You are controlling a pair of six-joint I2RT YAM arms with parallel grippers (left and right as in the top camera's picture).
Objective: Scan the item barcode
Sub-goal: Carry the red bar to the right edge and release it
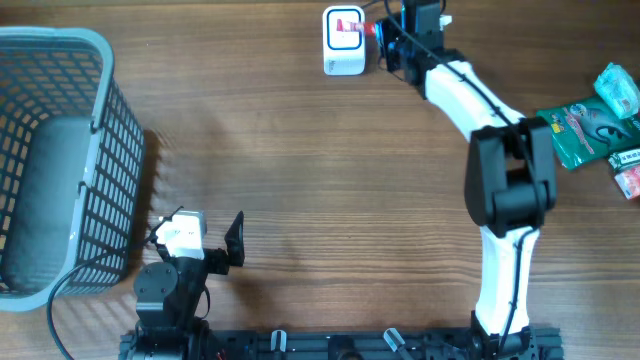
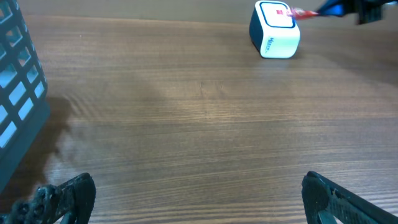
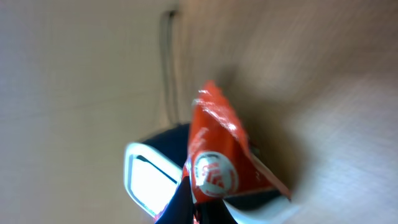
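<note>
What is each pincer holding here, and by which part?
Right pincer grips the red packet by one end, the other end over the white scanner. Left pincer is open, holding nothing.

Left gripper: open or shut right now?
Open. The left gripper shows its fingers far apart at the wrist view's bottom corners, only bare table between them.

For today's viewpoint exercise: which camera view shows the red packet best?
Right wrist: the red packet is large and central, logo visible, though blurred. Overhead shows only a red sliver of it beside the white scanner; left wrist, a distant red edge.
</note>
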